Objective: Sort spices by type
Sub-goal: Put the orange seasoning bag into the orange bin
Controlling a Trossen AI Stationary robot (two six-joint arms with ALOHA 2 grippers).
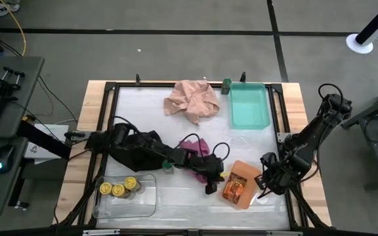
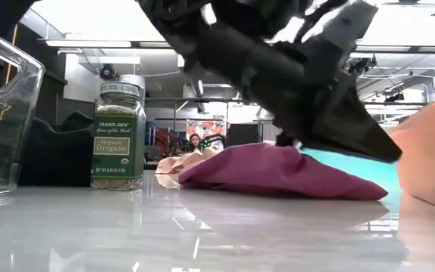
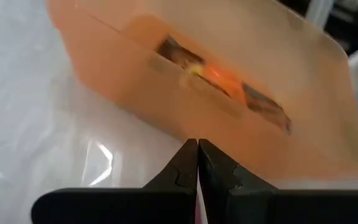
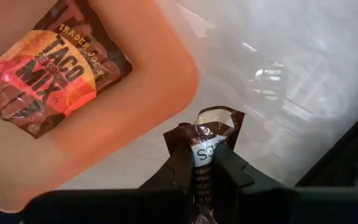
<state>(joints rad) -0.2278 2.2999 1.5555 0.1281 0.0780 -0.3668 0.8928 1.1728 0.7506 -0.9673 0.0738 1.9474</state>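
Right jaws (image 4: 194,163): pinched shut on a flat brown packet (image 4: 213,127), held by its top edge, just beside the orange tray (image 4: 160,93) near the right side of the counter (image 1: 195,196).
Left jaws (image 3: 197,163): closed tight with nothing in them, low over the counter and pointed at the orange tray's wall.
Packet in the tray (image 4: 48,74): the other flat packet lies inside the orange tray already.
Yellow-lidded jars (image 1: 118,189): all three sit together in the clear tray (image 1: 146,203) at the front left.
Green jar (image 2: 118,132): one stands upright on the counter near the magenta cloth (image 2: 278,172). Another green thing (image 1: 227,84) sits at the corner of the teal tray (image 1: 249,105), but it is too small to be sure.
How the packet handles: I think it is light, thin and floppy. It may bend or swing. A pinch on the sealed edge looks best.
How the jar handles: likely hard, smooth and a bit heavy. Take it by its sides, under the lid, so it does not slip or tip.
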